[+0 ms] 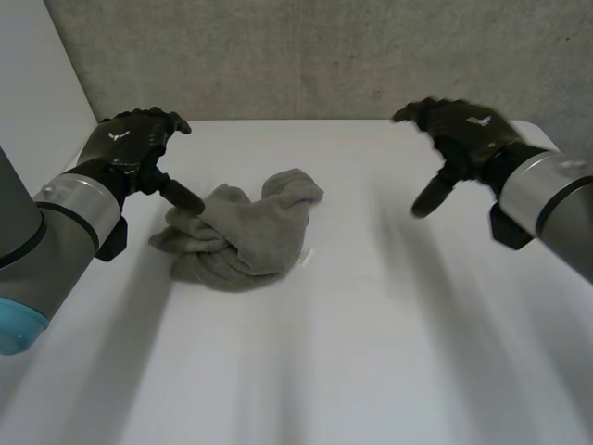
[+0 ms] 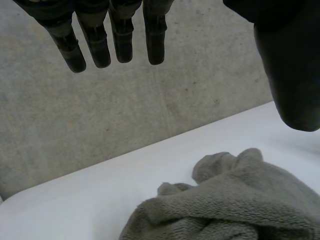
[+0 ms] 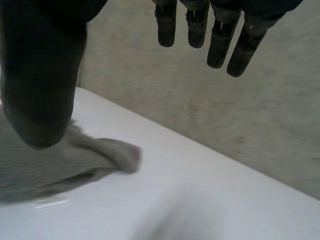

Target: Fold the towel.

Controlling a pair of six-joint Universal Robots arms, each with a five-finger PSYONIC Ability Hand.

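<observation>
Grey fluffy towel point(image 1: 239, 236) crumpled beside black left hand point(image 1: 130, 148); right hand point(image 1: 459, 130) well apart; both spread, empty. Best to pinch corners, flatten first.

Black left hand point(image 1: 130, 146), black right hand point(image 1: 468, 130), dark segmented fingers point(image 2: 121, 40), silver-grey forearms point(image 1: 82, 209), light-blue cap point(image 1: 18, 330)

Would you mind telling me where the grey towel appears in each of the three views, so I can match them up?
Head view: the towel lies crumpled on the white table, by the left hand's thumb.
Left wrist view: the towel lies under the open left hand's thumb.
Right wrist view: the towel shows beside the open right hand's thumb.
Shared landmark: the table's far edge against the grey wall.
</observation>
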